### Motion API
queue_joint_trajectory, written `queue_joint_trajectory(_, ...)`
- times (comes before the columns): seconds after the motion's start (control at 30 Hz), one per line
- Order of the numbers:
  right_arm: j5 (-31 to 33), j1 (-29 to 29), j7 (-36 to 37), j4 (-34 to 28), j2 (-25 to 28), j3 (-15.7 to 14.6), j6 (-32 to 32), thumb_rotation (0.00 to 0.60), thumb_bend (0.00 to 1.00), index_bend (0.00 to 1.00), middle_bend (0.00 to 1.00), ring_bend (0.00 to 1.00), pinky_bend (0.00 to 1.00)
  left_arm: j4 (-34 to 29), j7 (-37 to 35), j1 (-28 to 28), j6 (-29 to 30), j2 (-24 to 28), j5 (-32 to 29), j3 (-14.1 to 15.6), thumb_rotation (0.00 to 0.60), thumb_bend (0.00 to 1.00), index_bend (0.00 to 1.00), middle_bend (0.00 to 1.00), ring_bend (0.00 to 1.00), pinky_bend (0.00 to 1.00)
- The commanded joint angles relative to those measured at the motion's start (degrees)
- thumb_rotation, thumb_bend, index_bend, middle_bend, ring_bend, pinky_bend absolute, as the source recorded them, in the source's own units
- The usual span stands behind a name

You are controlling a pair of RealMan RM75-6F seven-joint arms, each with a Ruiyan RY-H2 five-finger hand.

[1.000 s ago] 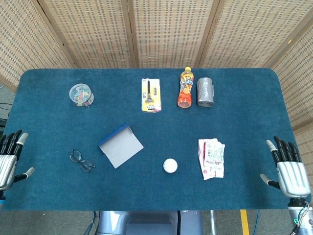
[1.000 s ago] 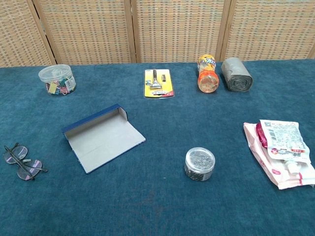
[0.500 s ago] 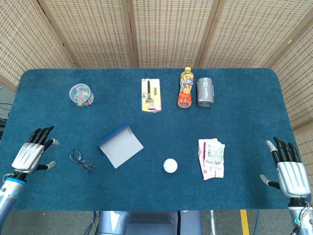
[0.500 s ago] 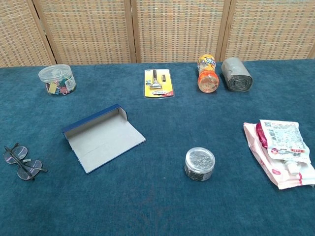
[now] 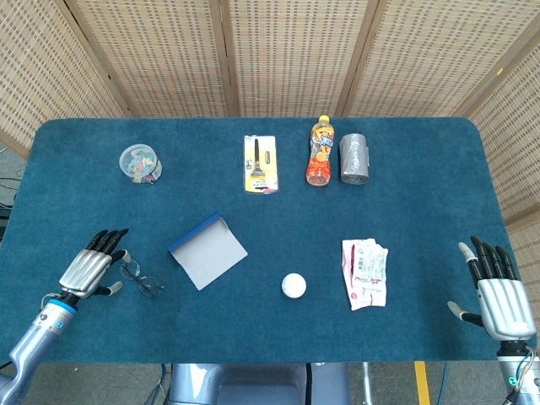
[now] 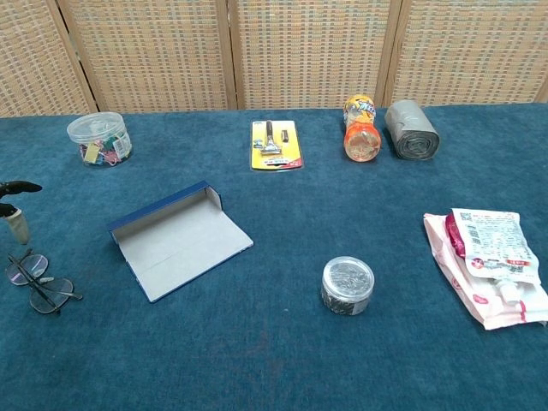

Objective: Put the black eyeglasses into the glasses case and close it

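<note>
**Left hand beside the glasses, nothing held**

My left hand (image 5: 87,270) hovers over the blue table (image 5: 422,186) near the left edge, fingers spread and holding nothing, its fingertips (image 6: 15,187) just poking into the chest view. The glasses (image 5: 139,277) lie folded on the cloth just to its right, not clearly touched. Beyond them sits the case (image 5: 207,251), lid open, grey inside facing up. My right hand (image 5: 498,295) waits at the far right edge, fingers extended and apart, empty. Between them: a small round tin (image 5: 294,285) and a pink pouch (image 5: 365,272). Along the back: a clip jar (image 5: 139,163), a yellow razor pack (image 5: 261,164), an orange bottle (image 5: 320,152), a grey roll (image 5: 354,158).
</note>
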Motion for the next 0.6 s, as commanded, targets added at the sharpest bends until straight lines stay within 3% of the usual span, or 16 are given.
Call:
queue_joint_trajectory(0.03, -0.02, 0.01, 0.01, -0.07, 0.04, -0.01, -0.01, 0.600, 0.00, 0.00, 0.00, 0.00, 0.00, 0.52, 0.11, -0.09, 0.39, -0.49, 0.03, 0.12, 0.600, 0.26, 0.39, 0.00, 0.00, 0.00)
queue_joint_trajectory(0.6, 0.18, 0.04, 0.36, -0.27, 0.23, -0.06, -0.28, 0.600, 0.00, 0.00, 0.00, 0.00, 0.00, 3.97, 1.18, -2.04, -0.39, -5.12, 0.43, 1.08, 0.600, 0.31, 0.43, 0.00, 0.00, 0.00)
